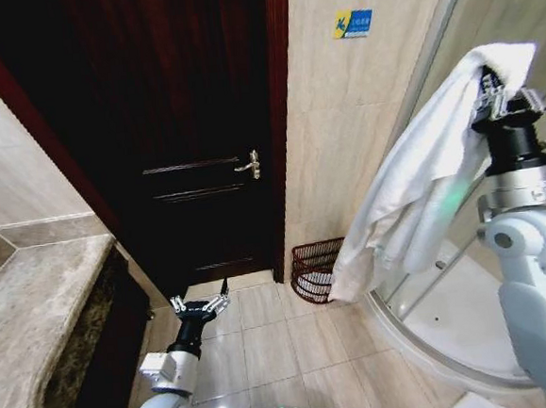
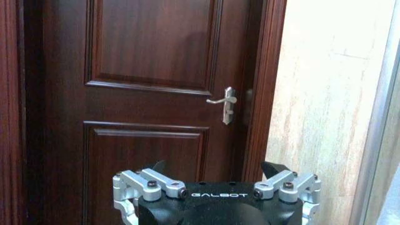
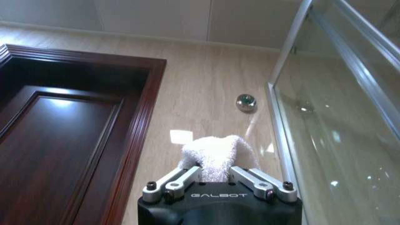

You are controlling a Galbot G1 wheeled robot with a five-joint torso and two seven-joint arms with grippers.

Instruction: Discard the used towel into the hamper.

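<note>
A white towel [image 1: 422,178] hangs in long folds from my right gripper [image 1: 491,71], raised high at the right beside the shower glass. In the right wrist view the gripper [image 3: 216,174] is shut on a bunched end of the towel [image 3: 216,152]. The hamper [image 1: 316,270], a small dark open-weave basket, stands on the tiled floor at the foot of the wall by the door frame, below and left of the towel's lower end. My left gripper [image 1: 200,304] is at about door-handle height, open, holding nothing, pointing at the door [image 2: 150,84].
A dark wooden door [image 1: 182,126] with a lever handle [image 1: 248,165] is shut ahead. A marble counter [image 1: 35,298] runs along the left. The curved shower base [image 1: 444,332] and glass panel [image 3: 350,117] take up the right. Tiled floor [image 1: 275,346] lies between them.
</note>
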